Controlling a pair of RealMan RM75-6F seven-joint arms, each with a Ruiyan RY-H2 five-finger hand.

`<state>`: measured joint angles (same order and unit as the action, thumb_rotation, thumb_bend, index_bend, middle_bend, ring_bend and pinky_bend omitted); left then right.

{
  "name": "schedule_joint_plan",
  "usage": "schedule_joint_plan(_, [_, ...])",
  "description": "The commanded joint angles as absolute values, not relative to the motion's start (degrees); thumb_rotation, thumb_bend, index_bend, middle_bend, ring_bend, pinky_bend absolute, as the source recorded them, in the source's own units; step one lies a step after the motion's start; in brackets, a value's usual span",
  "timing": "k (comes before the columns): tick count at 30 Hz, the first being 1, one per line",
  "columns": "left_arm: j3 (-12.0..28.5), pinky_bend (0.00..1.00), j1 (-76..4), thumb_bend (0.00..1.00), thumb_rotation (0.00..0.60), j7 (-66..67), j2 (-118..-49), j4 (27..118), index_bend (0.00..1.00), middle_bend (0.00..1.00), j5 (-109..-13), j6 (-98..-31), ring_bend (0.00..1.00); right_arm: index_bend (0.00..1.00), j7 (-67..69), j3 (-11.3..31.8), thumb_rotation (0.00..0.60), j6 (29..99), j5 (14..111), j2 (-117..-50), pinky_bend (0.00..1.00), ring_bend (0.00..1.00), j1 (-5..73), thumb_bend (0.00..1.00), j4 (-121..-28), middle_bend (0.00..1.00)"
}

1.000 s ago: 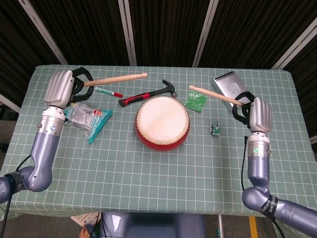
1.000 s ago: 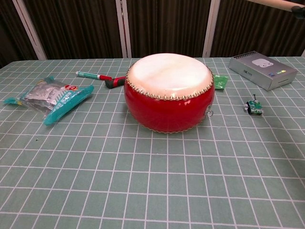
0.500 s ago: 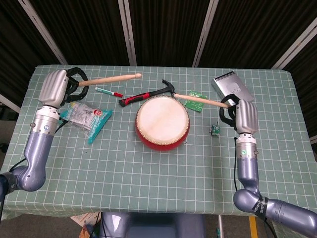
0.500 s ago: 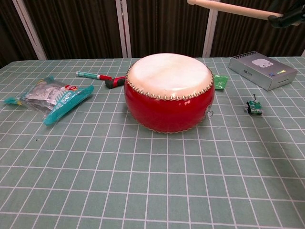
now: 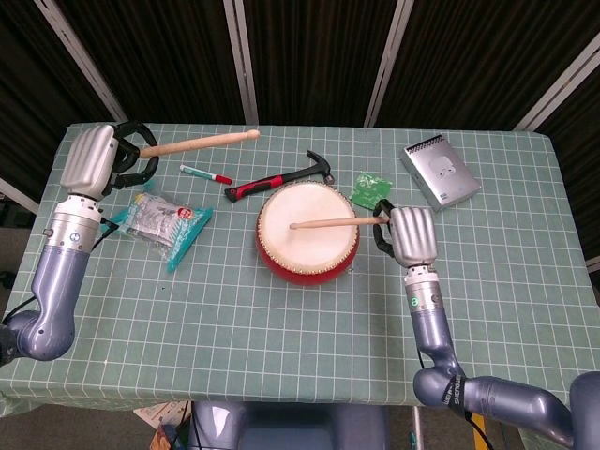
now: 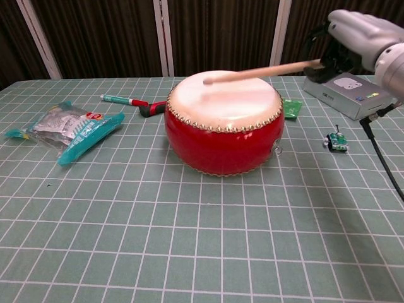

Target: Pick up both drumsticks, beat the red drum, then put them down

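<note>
Head view: the red drum sits near the middle of the checked green table, its pale skin facing up.
Right hand: the right hand is at the drum's 3 o'clock, fingers closed around the butt of the right drumstick.
Right drumstick: it reaches from the hand toward 9 o'clock across the drumhead, with its tip over the middle of the skin; in the chest view the stick slants slightly down to the left and its tip is just above the skin, and contact cannot be told.
Left hand: the left hand is raised at the table's far left, about 10 o'clock from the drum, fingers wrapped around the butt of the left drumstick.
Left drumstick: it points toward 3 o'clock, well apart from the drum, and its tip ends above the table's far edge.
Hammer: a hammer with a red and black handle lies at the drum's 12 o'clock, just beside its rim.
Pen: a green and red pen lies at the hammer's 9 o'clock.
Snack bag: a teal snack bag lies at the drum's 9 o'clock, below the left hand.
Green packet: a small green packet lies at the drum's 1 o'clock.
Grey box: a grey box lies at the drum's 2 o'clock, near the table's far right.
Small toy: seen only in the chest view, a small green wheeled toy stands at the drum's 3 o'clock.
</note>
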<state>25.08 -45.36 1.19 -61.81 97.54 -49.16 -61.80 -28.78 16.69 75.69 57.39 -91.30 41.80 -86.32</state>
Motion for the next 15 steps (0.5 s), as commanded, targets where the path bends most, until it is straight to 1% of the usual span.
schedule_joint_plan(1, [24.9, 1.0, -45.3, 0.51, 0.6, 1.0, -61.7, 97.0, 0.78, 1.0, -49.1, -61.1, 1.0, 0.95, -48.8, 5.9, 0.6, 75.4, 67.9, -96.8, 1.0, 1.0, 46.4, 0.61, -75.3, 1.0])
schedule_joint_plan(3, [24.9, 1.0, -45.2, 0.51, 0.6, 0.8, -61.8, 96.7, 0.78, 1.0, -49.1, -60.8, 1.0, 0.95, -49.2, 6.6, 0.6, 76.0, 67.9, -97.7, 1.0, 1.0, 46.3, 0.61, -75.4, 1.0])
schedule_joint_plan(6, [24.8, 1.0, -45.2, 0.51, 0.6, 0.6, -61.9, 96.5, 0.78, 1.0, -49.2, -60.5, 1.0, 0.95, -47.8, 9.7, 0.6, 77.6, 66.8, -97.5, 1.0, 1.0, 45.7, 0.61, -76.9, 1.0])
schedule_joint_plan(8, [24.6, 1.0, -45.2, 0.51, 0.6, 0.9, -61.9, 96.7, 0.78, 1.0, -49.2, -60.3, 1.0, 0.95, -46.2, 12.5, 0.6, 79.1, 66.2, -96.2, 1.0, 1.0, 45.3, 0.61, -79.2, 1.0])
schedule_joint_plan(12, [24.8, 1.0, -45.4, 0.51, 0.6, 1.5, -62.0, 97.7, 0.78, 1.0, -49.0, -60.7, 1.0, 0.95, -44.3, 16.6, 0.6, 81.5, 65.1, -93.0, 1.0, 1.0, 44.1, 0.61, -84.4, 1.0])
schedule_joint_plan(15, [24.8, 1.0, -45.7, 0.51, 0.6, 3.0, -62.0, 99.0, 0.78, 1.0, -49.1, -61.3, 1.0, 0.95, -41.7, 20.4, 0.6, 82.9, 62.3, -90.0, 1.0, 1.0, 42.4, 0.61, -89.7, 1.0])
